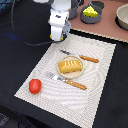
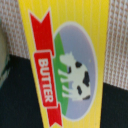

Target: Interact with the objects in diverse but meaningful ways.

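Nearest in the exterior view, the red tomato (image 1: pixel 34 86) sits on the striped placemat (image 1: pixel 95 95) toward the exterior view's left. Beyond it the golden bread loaf (image 1: pixel 70 66) lies on a plate (image 1: pixel 62 73), with a fork (image 1: pixel 66 81) and knife (image 1: pixel 82 57) on either side. Farther back, the hand (image 1: pixel 57 36) hangs above the mat's far corner, open at the yellow butter block (image 2: pixel 65 65), which fills the wrist view. Farthest, the cheese wedge (image 1: pixel 89 10) rests in the grey saucepan (image 1: pixel 91 18) on the desk (image 1: pixel 107 30).

Dark table (image 1: pixel 20 55) carries a striped placemat (image 1: pixel 95 90)
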